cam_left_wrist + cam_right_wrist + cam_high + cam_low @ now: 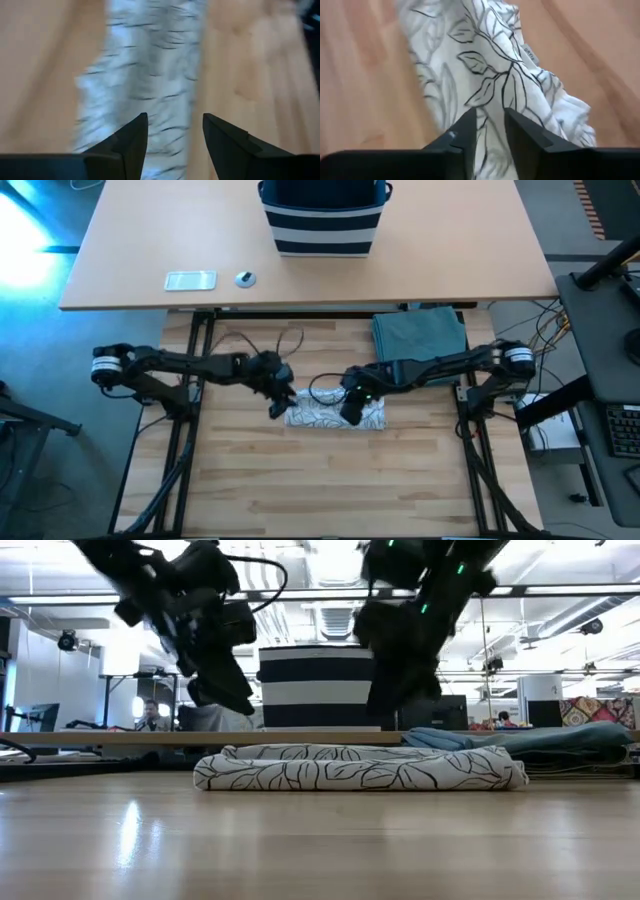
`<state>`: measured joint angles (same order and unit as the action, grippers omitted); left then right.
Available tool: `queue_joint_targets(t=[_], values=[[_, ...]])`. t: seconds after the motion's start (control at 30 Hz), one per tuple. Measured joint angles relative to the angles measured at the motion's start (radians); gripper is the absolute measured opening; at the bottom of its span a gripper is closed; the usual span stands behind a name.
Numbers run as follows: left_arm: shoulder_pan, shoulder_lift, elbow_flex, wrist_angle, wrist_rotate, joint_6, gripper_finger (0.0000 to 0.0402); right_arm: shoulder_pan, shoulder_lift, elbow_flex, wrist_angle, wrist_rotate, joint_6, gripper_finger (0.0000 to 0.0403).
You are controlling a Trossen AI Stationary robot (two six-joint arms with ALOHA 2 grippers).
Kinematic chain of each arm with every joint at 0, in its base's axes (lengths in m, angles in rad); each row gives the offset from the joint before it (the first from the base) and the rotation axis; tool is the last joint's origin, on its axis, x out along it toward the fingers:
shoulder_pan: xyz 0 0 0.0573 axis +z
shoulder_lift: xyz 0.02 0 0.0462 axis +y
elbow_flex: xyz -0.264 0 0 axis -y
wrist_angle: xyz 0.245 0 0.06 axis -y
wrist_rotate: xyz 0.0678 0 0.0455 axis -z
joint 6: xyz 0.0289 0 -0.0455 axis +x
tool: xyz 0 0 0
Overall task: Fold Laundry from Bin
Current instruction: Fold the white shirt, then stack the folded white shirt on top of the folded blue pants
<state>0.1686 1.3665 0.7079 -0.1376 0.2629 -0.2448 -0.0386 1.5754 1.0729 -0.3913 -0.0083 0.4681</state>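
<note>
The grey-white leaf-patterned garment [335,416] lies folded into a long narrow strip on the wooden table; it also shows in the low view [360,768]. My left gripper [175,135] is open and hovers over the strip's left end [280,402], clear of the cloth [225,690]. My right gripper [490,130] hovers over the strip's right half [352,408] with a narrow gap between its fingers, also clear of the cloth [395,690]. A folded teal-green garment [420,335] lies at the table's far right. The striped navy bin [323,218] stands on the desk beyond.
The far desk also holds a flat silvery object [190,280] and a small round one [245,278]. Bare wood lies near the table's front edge [330,490]. A person [150,718] sits in the room behind.
</note>
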Motion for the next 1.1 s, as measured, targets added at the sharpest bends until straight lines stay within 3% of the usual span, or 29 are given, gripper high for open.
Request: queue_joint_targets(t=[0.2,0.33,0.47,0.7,0.8,0.87,1.0,1.1], values=[[-0.054,0.09,-0.095,0.218,0.012,-0.002,0.0159,-0.053,0.15,0.006,0.037,0.022,0.0,0.0017],[-0.038,0.135,-0.081,0.228,0.009,0.024,0.0154,-0.107,0.211,0.035,0.031,0.111,-0.004,0.0013],[-0.036,0.156,-0.053,0.229,-0.022,0.052,0.016,-0.136,0.218,0.073,0.026,0.121,-0.016,0.0013],[-0.067,0.145,-0.01,0.126,-0.042,0.102,0.0207,-0.079,0.074,0.086,-0.091,0.084,-0.142,0.0014],[-0.128,0.146,-0.009,0.086,-0.049,0.141,0.0224,-0.005,0.013,0.086,-0.235,0.079,-0.237,0.0028],[-0.179,0.151,-0.009,0.092,-0.106,0.16,0.023,0.048,-0.01,0.086,-0.313,0.075,-0.284,0.0049],[-0.263,0.184,-0.005,0.112,-0.3,0.16,0.0233,0.128,-0.006,0.073,-0.392,0.107,-0.345,0.011],[-0.286,0.21,0.003,0.133,-0.452,0.126,0.0233,0.162,0.006,0.053,-0.399,0.215,-0.383,0.0154]])
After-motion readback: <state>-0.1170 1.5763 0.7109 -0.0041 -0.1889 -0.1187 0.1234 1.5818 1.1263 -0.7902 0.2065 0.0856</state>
